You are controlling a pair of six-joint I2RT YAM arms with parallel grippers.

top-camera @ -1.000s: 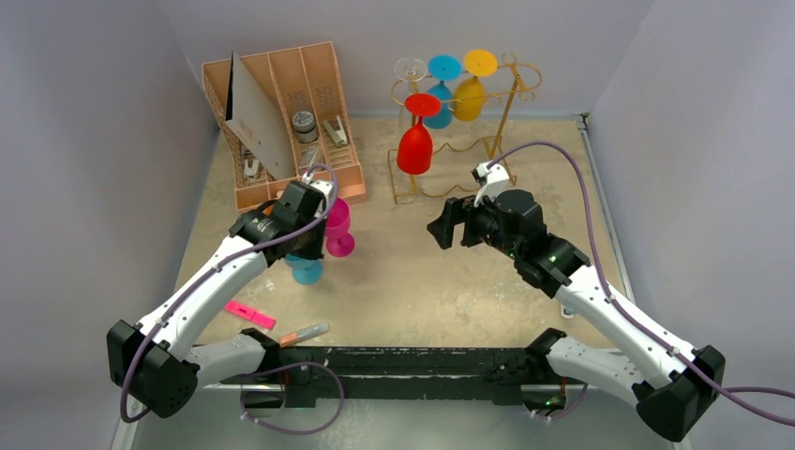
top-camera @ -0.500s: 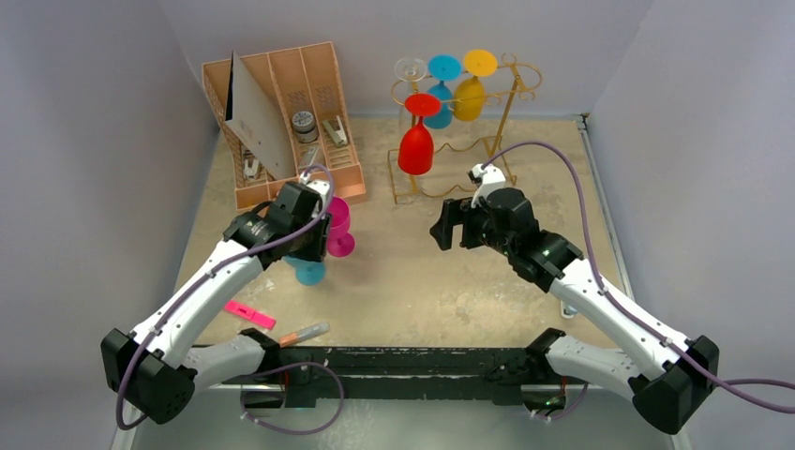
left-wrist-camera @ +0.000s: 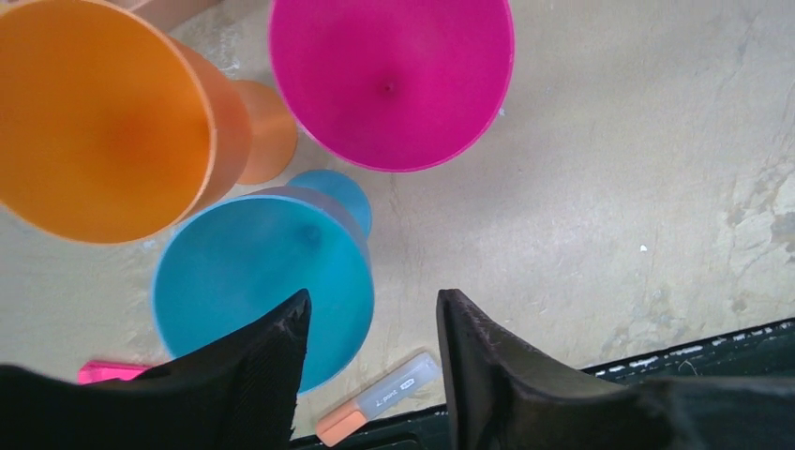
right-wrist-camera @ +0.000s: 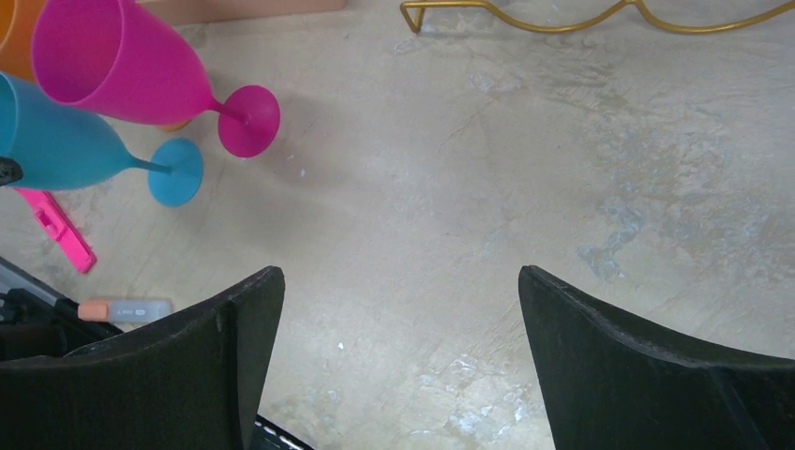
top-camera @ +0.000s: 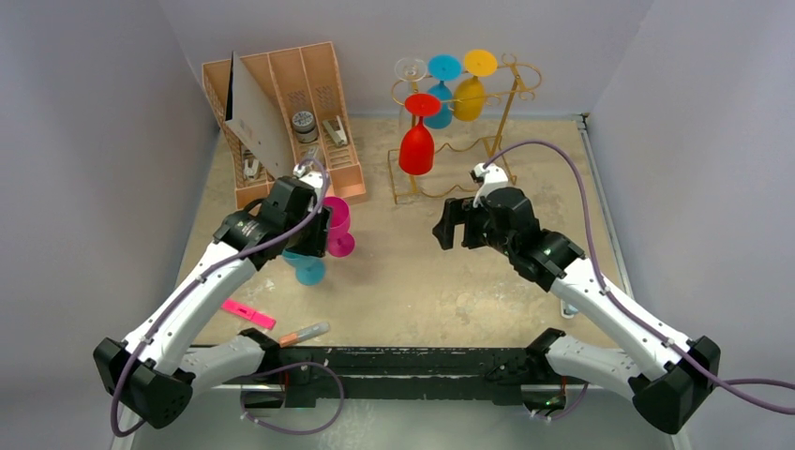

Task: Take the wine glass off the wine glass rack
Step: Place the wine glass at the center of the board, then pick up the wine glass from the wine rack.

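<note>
The left pincer [left-wrist-camera: 373,300] stands part open, nothing between its 2 fingers, just over the rim of a blue glass [left-wrist-camera: 253,272] upright on the counter [left-wrist-camera: 609,187]. Whether a finger touches the rim cannot be told. A magenta glass [left-wrist-camera: 391,80] and an orange glass [left-wrist-camera: 94,122] stand just beside it. The right pincer [right-wrist-camera: 401,277] gapes wide and empty above the counter, near the wine glass rack [top-camera: 511,103]. There a red wine glass [top-camera: 415,145] hangs upside down in front, with a clear glass [top-camera: 410,70], a second blue glass [top-camera: 441,89] and a yellow glass [top-camera: 471,97] behind.

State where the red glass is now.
Top view: the red glass hangs upside down on the gold rack, in front of the hanging blue glass.
</note>
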